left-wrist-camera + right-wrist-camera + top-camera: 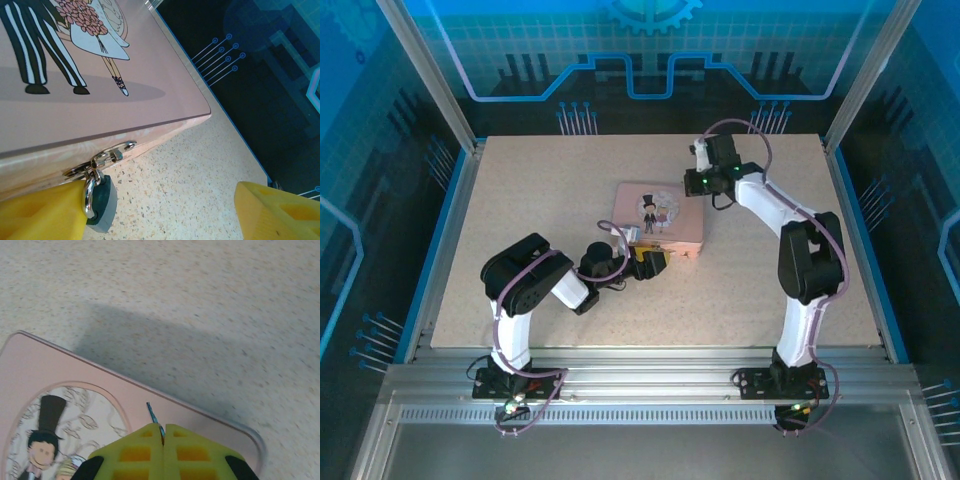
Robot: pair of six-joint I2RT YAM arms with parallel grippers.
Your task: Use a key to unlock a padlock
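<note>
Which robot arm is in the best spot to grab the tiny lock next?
Probably the left. Its open left gripper sits at the padlock on the pink box, one yellow finger beside it. The right gripper is shut on the key, near the box's far edge.

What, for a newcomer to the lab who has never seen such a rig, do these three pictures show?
You see two robot arms, a left arm and a right arm, each ending in a two-finger gripper with yellow fingertips. The overhead picture looks down from behind them onto a speckled table, where a pink box with a cartoon couple on its lid lies. The other two pictures come from cameras on the wrists. In the left wrist picture the left gripper is open, with one finger right beside the small padlock that hangs from the box's front clasp. In the right wrist picture the right gripper is shut above the lid, pinching a thin metal key.
</note>
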